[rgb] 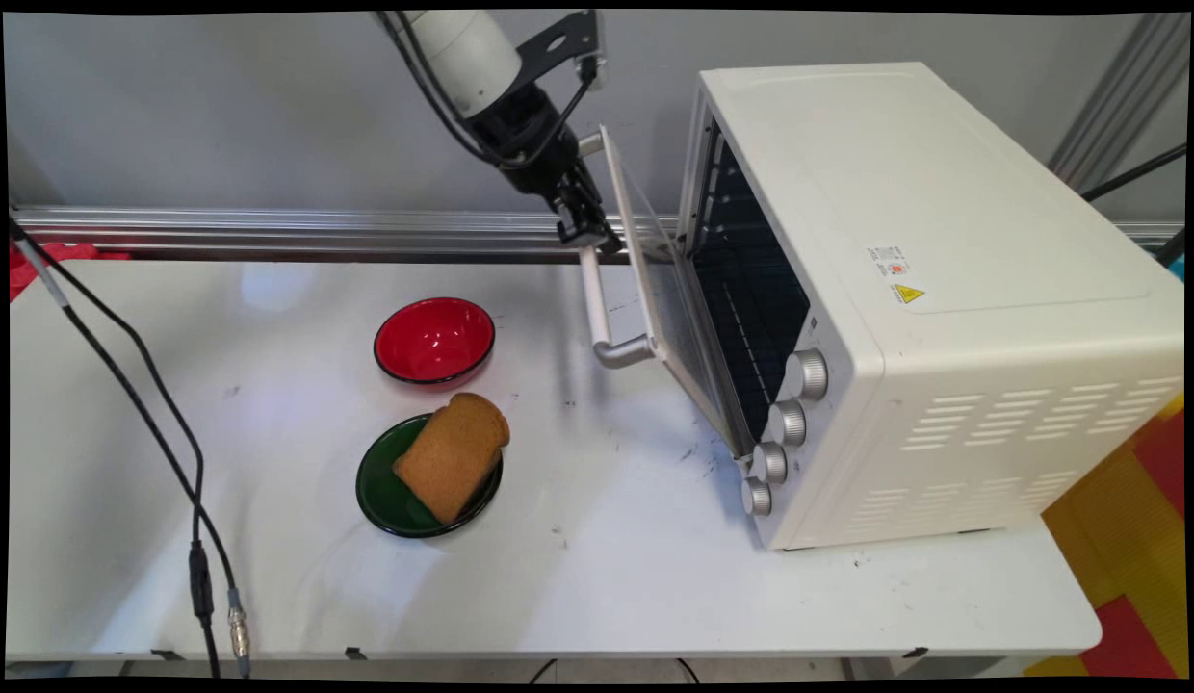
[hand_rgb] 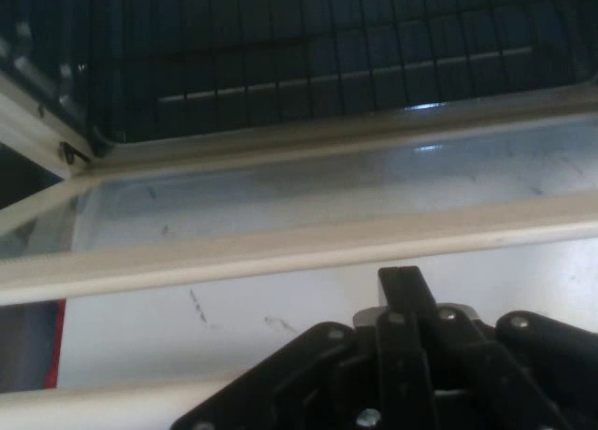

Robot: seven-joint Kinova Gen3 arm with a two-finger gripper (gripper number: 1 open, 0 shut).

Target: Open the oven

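The end effector (rgb: 589,234) sits near the middle of the door handle (rgb: 597,300); its grip cannot be told. The handle's long axis runs from the surface's (rgb: 607,577) far edge toward its near edge.

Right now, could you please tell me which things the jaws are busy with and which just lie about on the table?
At the jaws:
- door handle
- glass door, partly open
- toaster oven

Lying apart:
- red bowl, empty
- green plate
- bread slice, on that plate
- black cables
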